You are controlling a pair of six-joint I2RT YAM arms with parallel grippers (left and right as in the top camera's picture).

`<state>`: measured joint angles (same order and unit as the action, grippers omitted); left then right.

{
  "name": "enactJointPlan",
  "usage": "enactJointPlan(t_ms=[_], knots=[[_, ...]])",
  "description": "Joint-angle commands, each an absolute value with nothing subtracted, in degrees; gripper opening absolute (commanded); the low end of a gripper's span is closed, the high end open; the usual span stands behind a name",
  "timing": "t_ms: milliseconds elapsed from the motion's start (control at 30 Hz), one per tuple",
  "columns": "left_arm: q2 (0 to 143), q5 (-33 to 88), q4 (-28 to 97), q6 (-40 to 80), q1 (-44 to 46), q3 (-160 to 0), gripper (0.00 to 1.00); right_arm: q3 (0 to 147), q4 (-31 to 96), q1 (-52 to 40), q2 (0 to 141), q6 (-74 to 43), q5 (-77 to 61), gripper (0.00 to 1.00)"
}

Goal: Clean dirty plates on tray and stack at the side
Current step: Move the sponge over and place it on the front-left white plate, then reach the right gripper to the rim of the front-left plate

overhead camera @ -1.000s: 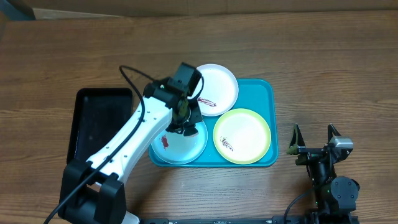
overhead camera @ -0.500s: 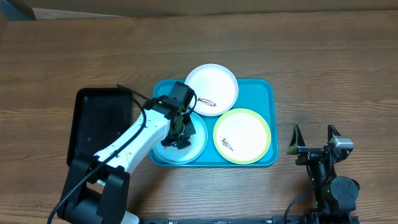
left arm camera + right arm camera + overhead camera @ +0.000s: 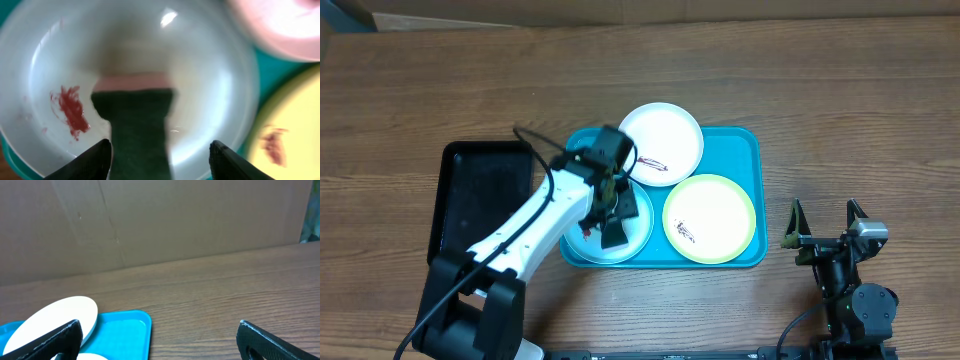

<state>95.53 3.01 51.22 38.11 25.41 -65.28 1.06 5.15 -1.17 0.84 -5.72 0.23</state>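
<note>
Since a second ago your left gripper (image 3: 159, 150) has slid back toward the near edge of the tray (image 3: 745, 145) and its jaws have parted. They now stand apart on either side of the sponge (image 3: 137, 130), which looks to lie loose on the light blue plate (image 3: 210, 90), with a clear gap on one side, though the wrist view is blurred. That plate sits in the tray's near-left corner, the white plate (image 3: 665, 135) overhangs the far rim, and the yellow-green plate (image 3: 715, 215) lies to the right. The red smear (image 3: 70, 107) shows bare beside the sponge, so you likely have wiping left on this plate. Leave the sponge on the plate and lift the open gripper away. Your right gripper (image 3: 825, 212) waits wide apart and empty, well clear of the tray, and the black tray (image 3: 485, 200) is free for stacking
</note>
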Motion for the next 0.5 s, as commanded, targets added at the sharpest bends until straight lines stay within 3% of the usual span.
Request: enactJointPlan(t_ms=[0, 100, 133, 200, 467], knots=[[94.3, 3.6, 55.8, 32.6, 25.4, -75.9, 0.64, 0.5, 4.8, -1.0, 0.3, -5.3, 0.1, 1.0], [94.3, 1.6, 63.6, 32.6, 25.4, -84.3, 0.56, 0.5, 4.8, -1.0, 0.3, -5.3, 0.1, 1.0], [94.3, 0.4, 66.5, 32.8, 25.4, -86.8, 0.46, 0.5, 4.8, -1.0, 0.3, -5.3, 0.1, 1.0], [94.1, -1.7, 71.9, 33.5, 25.0, -91.7, 0.44, 0.5, 4.8, -1.0, 0.3, -5.3, 0.1, 1.0], [86.0, -5.5, 82.5, 33.2, 19.4, -98.5, 0.65, 0.5, 4.8, -1.0, 0.3, -5.3, 0.1, 1.0]])
